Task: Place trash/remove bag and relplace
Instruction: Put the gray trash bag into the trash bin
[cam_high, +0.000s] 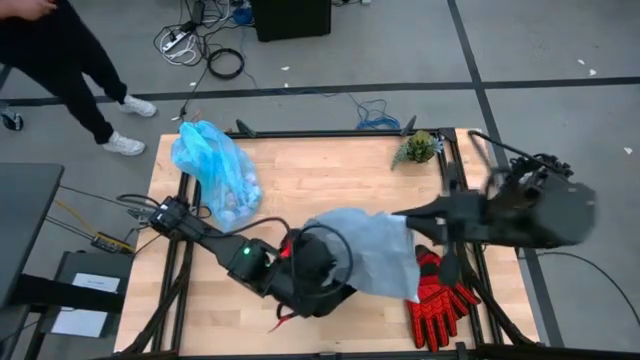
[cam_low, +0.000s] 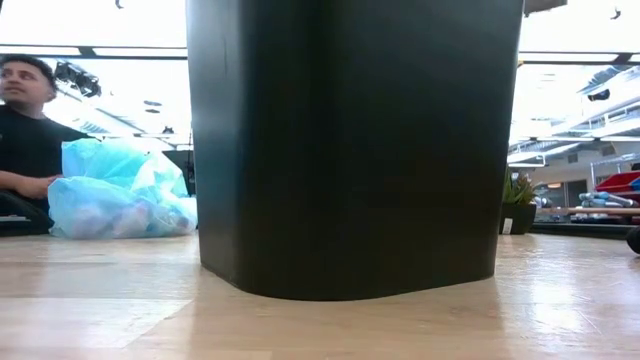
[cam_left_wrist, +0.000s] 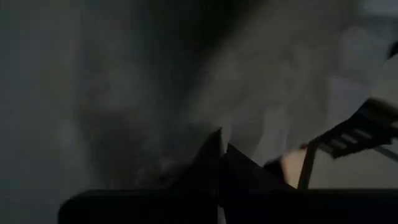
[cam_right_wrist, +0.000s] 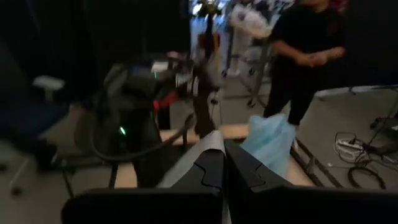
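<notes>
High view: both arms meet over the middle of the worktop (cam_high: 300, 170), with a pale grey-blue bag (cam_high: 370, 250) stretched between them above the black bin.
Left hand (cam_left_wrist: 222, 155): fingers pressed together, pinching the grey-blue bag from inside its folds; the wrist view shows little but dim plastic.
Right hand (cam_right_wrist: 222, 155): fingers closed on the other edge of the same grey-blue bag, reaching in from the right side.
Filled bag (cam_high: 215, 170): the bright cyan bag sits at the far left of the worktop, well apart from the bin, with paper wads (cam_high: 237, 205) visible through it.
Bin (cam_low: 350, 150): stands upright in the middle of the worktop, filling the low view; its rim cannot be seen from there.
Risk, slipping: the thin plastic is held only at two small pinches, so a pull apart may tear it or drag it out of one grip.
Risk, missing the rim: the bag is stretched fairly flat, but it may still drop beside the bin or fold shut inside.
Risk, tipping: tugging the bag sideways against the rim could shift or topple the bin.
Nearby: red glove (cam_high: 438, 290) just beside the bin, small plant (cam_high: 419, 148) at the far edge, a person (cam_right_wrist: 305, 50) beyond the worktop.
</notes>
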